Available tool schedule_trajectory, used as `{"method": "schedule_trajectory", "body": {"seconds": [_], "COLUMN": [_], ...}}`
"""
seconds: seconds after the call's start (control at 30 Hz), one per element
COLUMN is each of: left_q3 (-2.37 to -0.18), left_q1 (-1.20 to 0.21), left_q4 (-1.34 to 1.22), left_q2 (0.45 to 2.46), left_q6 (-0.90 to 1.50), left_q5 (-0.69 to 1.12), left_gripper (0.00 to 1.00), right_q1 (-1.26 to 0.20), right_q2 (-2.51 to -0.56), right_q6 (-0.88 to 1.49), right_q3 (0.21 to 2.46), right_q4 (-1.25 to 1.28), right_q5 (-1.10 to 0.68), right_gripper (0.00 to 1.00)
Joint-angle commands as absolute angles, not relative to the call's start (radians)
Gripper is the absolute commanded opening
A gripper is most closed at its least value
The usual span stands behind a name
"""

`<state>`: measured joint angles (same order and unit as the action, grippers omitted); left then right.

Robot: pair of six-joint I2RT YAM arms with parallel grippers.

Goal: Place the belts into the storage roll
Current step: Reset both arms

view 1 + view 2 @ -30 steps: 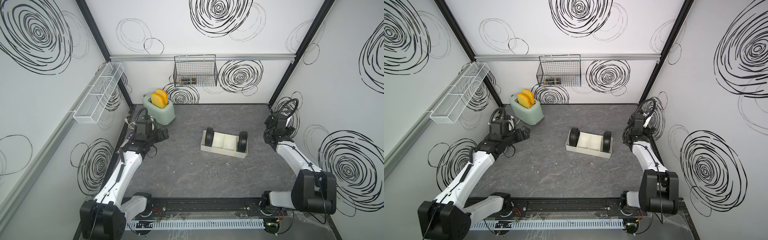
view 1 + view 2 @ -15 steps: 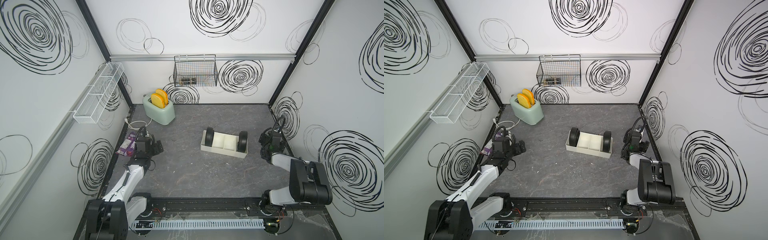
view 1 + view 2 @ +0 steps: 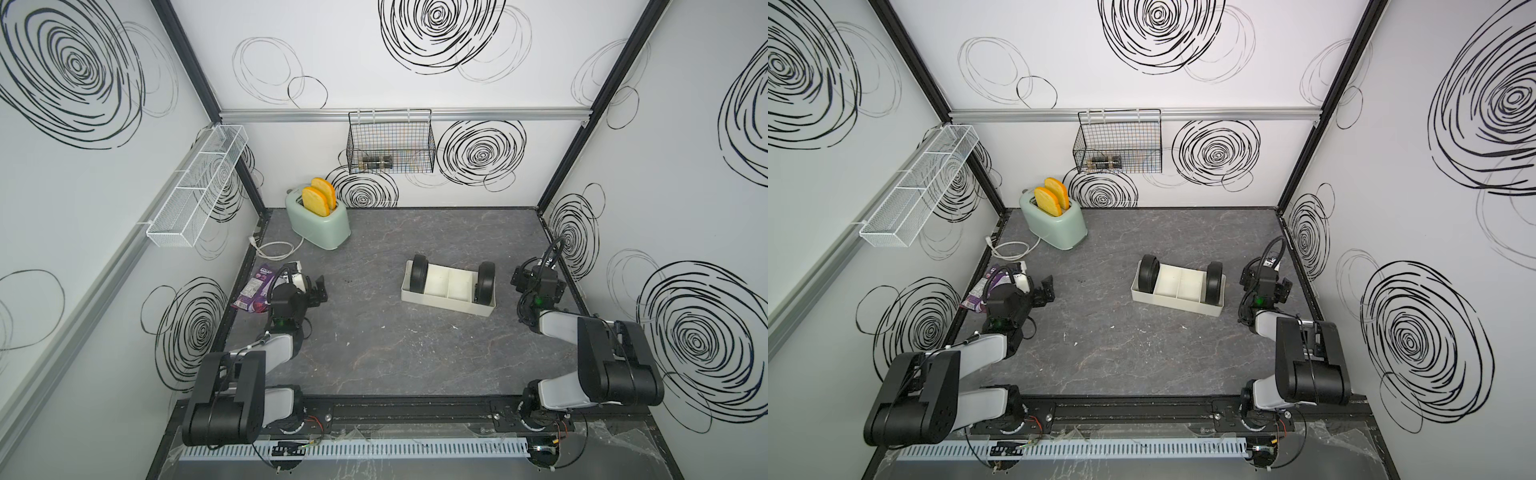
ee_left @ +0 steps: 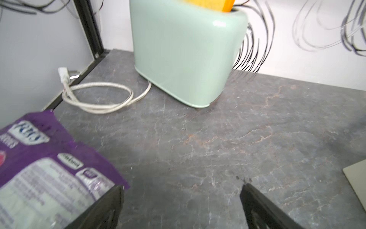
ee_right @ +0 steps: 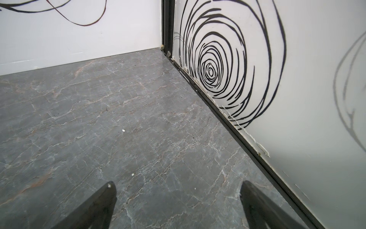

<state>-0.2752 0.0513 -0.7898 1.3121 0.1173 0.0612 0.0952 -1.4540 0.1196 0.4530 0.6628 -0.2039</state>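
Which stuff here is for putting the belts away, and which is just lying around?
For the job: coiled belt, second coiled belt, cream storage tray holding both.
Just lying about: toaster, purple packet, white cord, black wire basket, white mesh shelf.

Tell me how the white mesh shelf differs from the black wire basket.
The white mesh shelf is long, narrow and split by dividers; the black wire basket is shorter, deeper and undivided. The shelf hangs on the side wall by the left arm; the basket hangs on the back wall. The basket holds a small dark item; nothing shows in the shelf. Both are open-topped wire containers mounted on walls.
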Motion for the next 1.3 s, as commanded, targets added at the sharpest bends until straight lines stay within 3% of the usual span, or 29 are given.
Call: {"method": "schedule_trajectory", "body": {"seconds": [0.0, 0.2, 0.77, 1.27], "left_q3": [-0.278, -0.183, -0.215, -0.215], "left_q1": [0.029, -0.046, -0.026, -0.026], "left_q4": [-1.06, -1.319, -1.266, -1.266], "left_q2": [1.35, 1.457, 1.463, 1.462], "left_q6": [0.039, -0.046, 0.008, 0.008], "left_q5": [0.124, 0.08, 0.011, 0.011], "left_gripper": [0.97, 0.96, 0.96, 0.96], "right_q1": [0.089, 0.089, 0.083, 0.031], "right_q2": [-1.458, -1.46, -1.394, -1.487], "right_q6": [0.106, 0.087, 0.046, 0.019], "right_q3": [0.449, 0.45, 0.238, 0.253], "right_q4": [0.7, 0.706, 1.088, 1.127], "right_q5": [-0.198, -0.204, -0.222, -0.129], "right_gripper": [0.98, 0.98, 0.98, 0.98]}}
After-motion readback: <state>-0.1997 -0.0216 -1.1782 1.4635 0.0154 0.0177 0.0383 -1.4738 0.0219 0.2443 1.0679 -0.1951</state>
